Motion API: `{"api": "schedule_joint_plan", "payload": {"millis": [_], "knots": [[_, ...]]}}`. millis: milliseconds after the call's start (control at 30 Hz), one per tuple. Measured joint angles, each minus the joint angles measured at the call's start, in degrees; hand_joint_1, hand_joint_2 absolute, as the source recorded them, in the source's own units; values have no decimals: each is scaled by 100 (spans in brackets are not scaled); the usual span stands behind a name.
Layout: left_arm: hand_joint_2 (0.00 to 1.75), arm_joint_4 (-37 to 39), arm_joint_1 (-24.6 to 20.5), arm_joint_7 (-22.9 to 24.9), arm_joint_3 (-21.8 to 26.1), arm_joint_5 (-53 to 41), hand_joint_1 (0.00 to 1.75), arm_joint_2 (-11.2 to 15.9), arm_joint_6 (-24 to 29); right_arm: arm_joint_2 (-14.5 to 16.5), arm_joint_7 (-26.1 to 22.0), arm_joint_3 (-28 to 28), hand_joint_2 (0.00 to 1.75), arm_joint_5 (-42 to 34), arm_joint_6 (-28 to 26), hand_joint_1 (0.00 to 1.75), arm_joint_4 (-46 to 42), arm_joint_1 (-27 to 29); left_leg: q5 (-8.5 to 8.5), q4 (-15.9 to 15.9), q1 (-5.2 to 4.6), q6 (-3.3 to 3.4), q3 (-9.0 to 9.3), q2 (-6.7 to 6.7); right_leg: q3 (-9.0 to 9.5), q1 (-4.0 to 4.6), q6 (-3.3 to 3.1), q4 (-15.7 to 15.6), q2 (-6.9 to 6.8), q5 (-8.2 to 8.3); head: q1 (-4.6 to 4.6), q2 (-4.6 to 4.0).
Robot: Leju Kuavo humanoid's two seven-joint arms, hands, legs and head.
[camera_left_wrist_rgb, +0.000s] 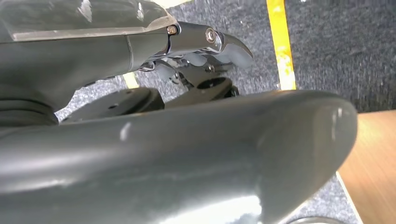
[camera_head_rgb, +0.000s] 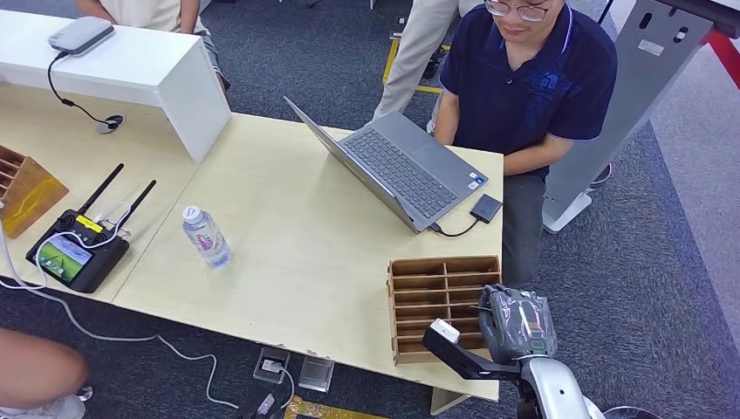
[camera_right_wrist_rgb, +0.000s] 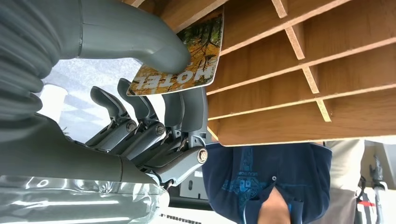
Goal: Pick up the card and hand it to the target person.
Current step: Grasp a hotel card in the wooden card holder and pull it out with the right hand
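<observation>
My right hand (camera_head_rgb: 517, 321) hovers at the right end of the wooden slotted card rack (camera_head_rgb: 443, 305) near the table's front right corner. In the right wrist view the hand (camera_right_wrist_rgb: 154, 93) pinches a hotel card (camera_right_wrist_rgb: 187, 56) with an autumn-forest picture between its thumb and fingers, the card's far end still inside a slot of the rack (camera_right_wrist_rgb: 299, 70). A person in a dark blue polo shirt (camera_head_rgb: 524, 78) sits across the table behind a laptop. My left hand (camera_left_wrist_rgb: 205, 51) hangs over grey carpet with its fingers extended and nothing in them.
An open grey laptop (camera_head_rgb: 393, 166) with a small black drive (camera_head_rgb: 485, 208) sits beyond the rack. A water bottle (camera_head_rgb: 206, 236) stands mid-table, a remote controller (camera_head_rgb: 78, 249) at the left. A white box (camera_head_rgb: 122, 65) and another wooden rack (camera_head_rgb: 26, 188) lie far left.
</observation>
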Motion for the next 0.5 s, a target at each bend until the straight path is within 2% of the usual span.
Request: {"api": "schedule_joint_plan", "payload": {"millis": [233, 400, 500], "knots": [[0, 0, 1, 91, 0, 0, 0, 0, 99, -6, -59, -24, 175, -215, 88, 161, -175, -22, 0, 0, 0, 0, -1, 0, 0, 0, 0, 1, 0, 0, 1, 0], [0, 1, 3, 97, 0, 13, 0, 7, 92, -163, -167, -95, 175, -1000, 957, 161, -764, -429, 3, 1, 0, 3, 0, 4, -1, 0, 2, 1, 3, 8, -1, 0], [0, 1, 5, 93, 0, 36, 0, 11, 54, -245, -204, -127, 175, -1250, 1243, 161, -1283, -879, 5, 1, 0, 6, 0, 5, -1, 0, 3, 2, 3, 11, 0, 0]]}}
